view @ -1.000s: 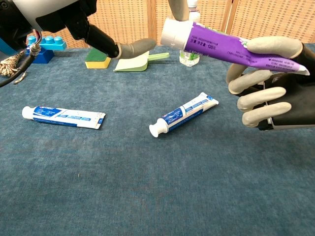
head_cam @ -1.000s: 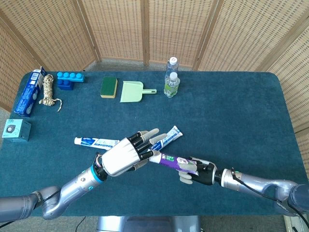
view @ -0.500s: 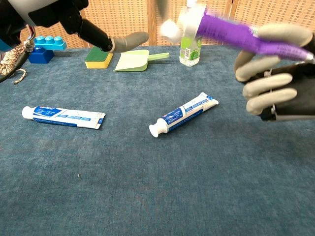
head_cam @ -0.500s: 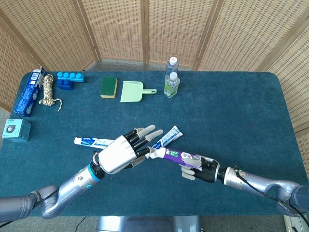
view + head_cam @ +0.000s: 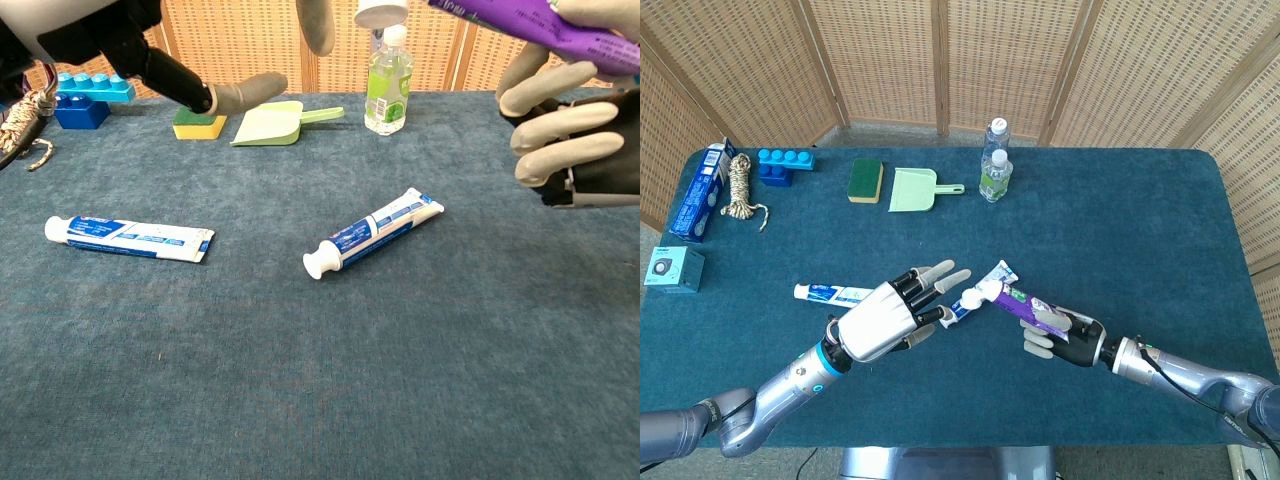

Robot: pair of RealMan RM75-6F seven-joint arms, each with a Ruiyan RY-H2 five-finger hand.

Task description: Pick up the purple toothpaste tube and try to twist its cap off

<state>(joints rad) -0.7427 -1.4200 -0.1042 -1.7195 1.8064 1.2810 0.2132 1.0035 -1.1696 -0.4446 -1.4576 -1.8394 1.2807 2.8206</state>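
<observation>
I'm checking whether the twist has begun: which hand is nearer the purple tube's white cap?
Left. The left hand has its fingers reaching beside the white cap, apparently not gripping it. The right hand holds the purple toothpaste tube by its far end.

Three toothpaste tubes are in sight: one purple tube [image 5: 1030, 306] held above the table [image 5: 1120, 230], and two blue-and-white tubes [image 5: 128, 236] [image 5: 372, 232] lying near the table's middle. Two clear bottles [image 5: 996, 176] [image 5: 997, 135] stand at the far edge. Along that same edge are one green dustpan [image 5: 912, 190] and one green-and-yellow sponge [image 5: 866, 180]. At the far left corner are two blue toy bricks [image 5: 784, 166], one coil of rope [image 5: 739, 187] and one blue box [image 5: 700, 191]. One teal box [image 5: 673, 269] sits at the left edge. Two hands [image 5: 890, 318] [image 5: 1065, 338] are over the table.
</observation>
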